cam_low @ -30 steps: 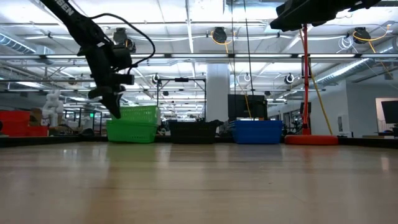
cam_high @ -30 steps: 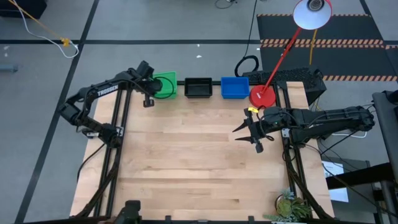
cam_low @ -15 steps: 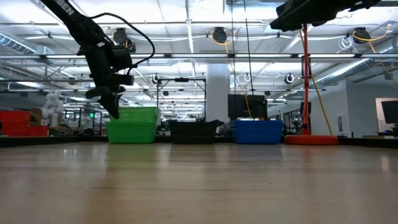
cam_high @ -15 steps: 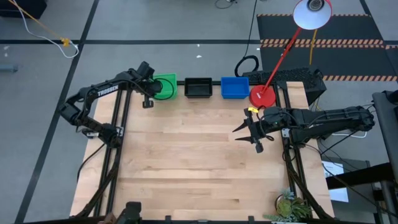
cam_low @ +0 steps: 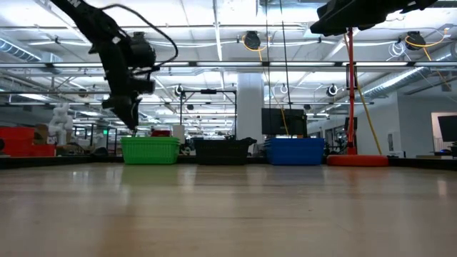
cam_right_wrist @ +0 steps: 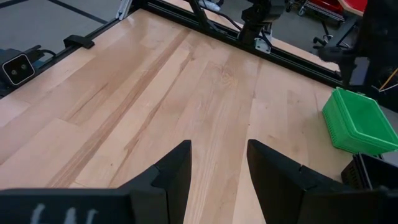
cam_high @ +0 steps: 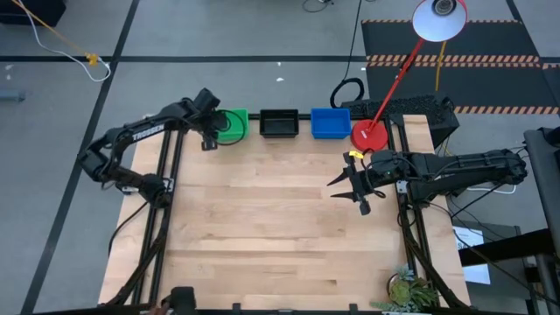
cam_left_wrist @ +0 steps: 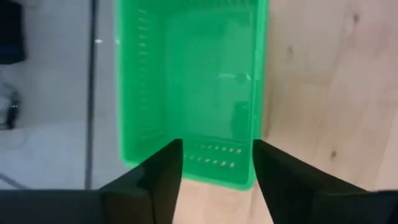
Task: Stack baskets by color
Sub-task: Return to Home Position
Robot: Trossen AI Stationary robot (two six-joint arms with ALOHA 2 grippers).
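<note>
Three stacks of baskets stand in a row at the table's far edge: green [cam_high: 234,124] on the left, black [cam_high: 279,122] in the middle, blue [cam_high: 330,122] on the right. All rest flat on their bottoms. My left gripper [cam_low: 132,119] hangs open, slanting down, just above the green stack's left end [cam_left_wrist: 217,163]. Its fingers are spread along that end wall, clear of it. My right gripper [cam_high: 354,185] waits open above the table's right side, with nothing between its fingers [cam_right_wrist: 217,168].
A red round lamp base [cam_high: 369,135] sits right of the blue basket, and its red arm slants up over the far right corner. A small plant [cam_high: 409,293] stands at the near right corner. The wooden tabletop [cam_high: 271,227] in front of the baskets is bare.
My left gripper has let go of the top green basket and risen a little. That basket stood high on the green stack. It has now dropped down into the stack, which stands lower and level.
</note>
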